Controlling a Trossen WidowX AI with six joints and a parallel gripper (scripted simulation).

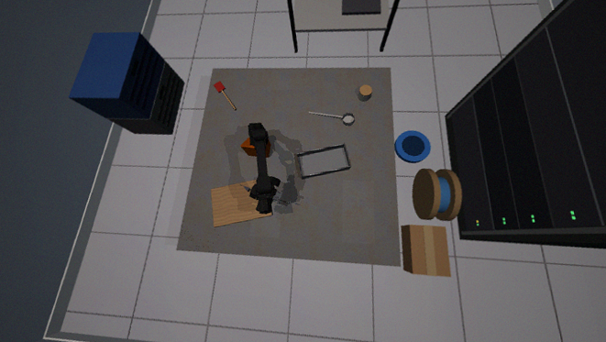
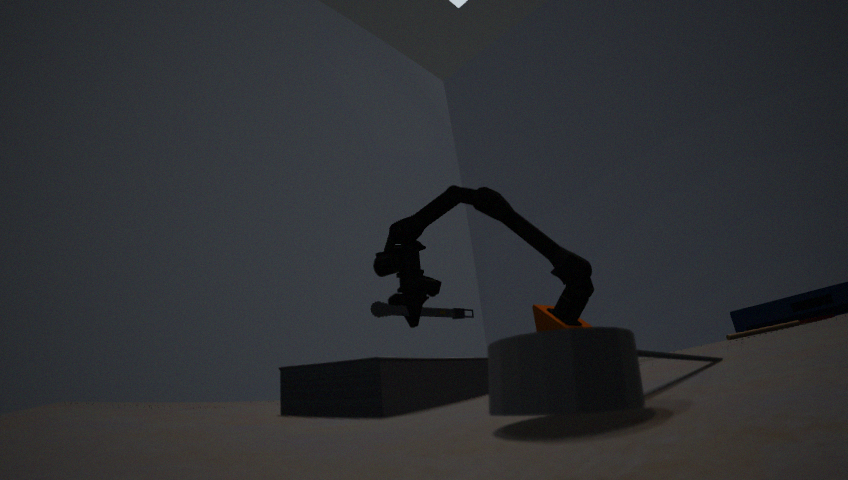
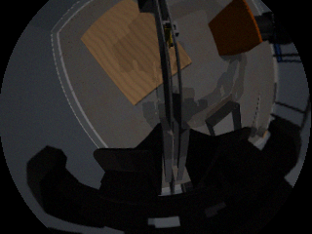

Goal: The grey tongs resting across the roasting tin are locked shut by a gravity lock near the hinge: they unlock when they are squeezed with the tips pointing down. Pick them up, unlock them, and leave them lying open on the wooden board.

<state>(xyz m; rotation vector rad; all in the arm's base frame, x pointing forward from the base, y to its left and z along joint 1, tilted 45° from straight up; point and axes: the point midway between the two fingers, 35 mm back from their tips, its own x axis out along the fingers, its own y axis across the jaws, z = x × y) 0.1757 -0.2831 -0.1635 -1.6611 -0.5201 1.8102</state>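
My gripper is shut on the grey tongs. It holds them about level, well above the floor mat. In the wrist view the tongs run straight away from the fingers, their two arms close together, and the far end lies over the right edge of the wooden board. In the top view the arm hides most of the tongs. The roasting tin stands empty to the right of the board. The arm's orange base is behind the board.
On the grey mat lie a red spatula, a ladle and a small can. A blue bowl, a cable spool and a cardboard box stand to the right, a blue cabinet to the left.
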